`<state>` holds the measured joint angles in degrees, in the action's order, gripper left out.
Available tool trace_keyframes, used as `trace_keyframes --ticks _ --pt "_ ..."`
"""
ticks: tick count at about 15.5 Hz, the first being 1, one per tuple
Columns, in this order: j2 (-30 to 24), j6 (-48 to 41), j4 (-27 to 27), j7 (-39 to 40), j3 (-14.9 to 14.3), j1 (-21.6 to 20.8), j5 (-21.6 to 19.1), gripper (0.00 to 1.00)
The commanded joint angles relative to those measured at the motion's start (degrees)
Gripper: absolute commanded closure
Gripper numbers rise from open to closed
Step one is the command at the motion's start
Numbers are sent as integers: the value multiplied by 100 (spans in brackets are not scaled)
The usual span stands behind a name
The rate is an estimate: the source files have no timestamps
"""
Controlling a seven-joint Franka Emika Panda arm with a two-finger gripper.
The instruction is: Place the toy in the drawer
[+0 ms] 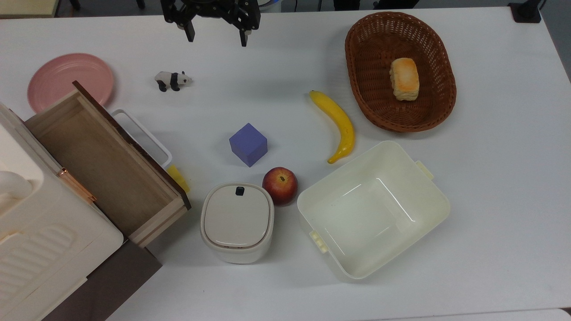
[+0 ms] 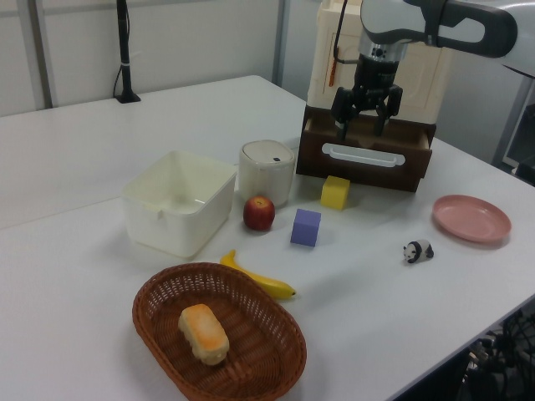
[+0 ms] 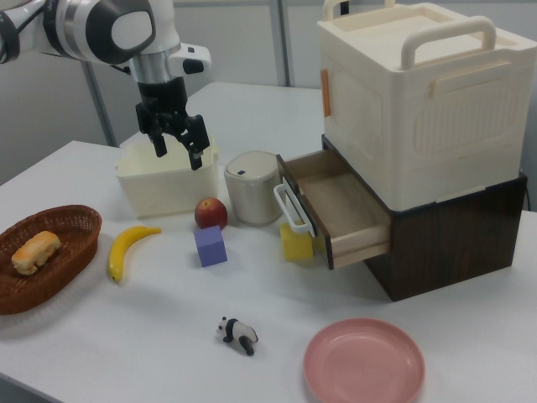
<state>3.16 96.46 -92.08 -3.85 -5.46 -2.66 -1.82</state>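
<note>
1. The panda [image 1: 173, 80] stands on its four legs on the bare counter [image 1: 490, 178], alone. In the top view the pink plate [image 1: 67, 78] is off to its left and the purple cube [image 1: 248, 144] lower right, both well apart from it.

2. The pincer [image 1: 216, 36] hangs above the counter with its fingers apart and nothing between them. In the top view it sits up and to the right of the panda, not yet over it.

3. The drawer [image 1: 102, 165] is pulled open and looks empty inside, its dark front and white handle [image 1: 142, 133] facing the counter. A yellow block [image 3: 296, 242] sits just beside that front.

4. Handling, as a judgement: the panda looks like a small moulded figure, so likely light and stiff, with a smooth, rounded, possibly slick surface. It should not crush, but it could twist or pop out of a poor pinch.

5. Where to hold: across the trunk [image 3: 236, 331], the fingers closing on its two flanks from above. Head and legs are narrower and uneven, so less sure.

6. The body lies roughly along the top view's left-right line, head to the right, so the fingers should close across that line.

7. Risk: a light figure may tip if one finger touches first, so centring matters.
</note>
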Motion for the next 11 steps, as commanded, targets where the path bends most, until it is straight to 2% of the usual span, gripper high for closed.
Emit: trace_keyframes --ticks 1,11 --pt "-87 -135 -47 112 -60 -60 -135 0" --pt "-87 -83 -55 165 -60 -68 -126 0"
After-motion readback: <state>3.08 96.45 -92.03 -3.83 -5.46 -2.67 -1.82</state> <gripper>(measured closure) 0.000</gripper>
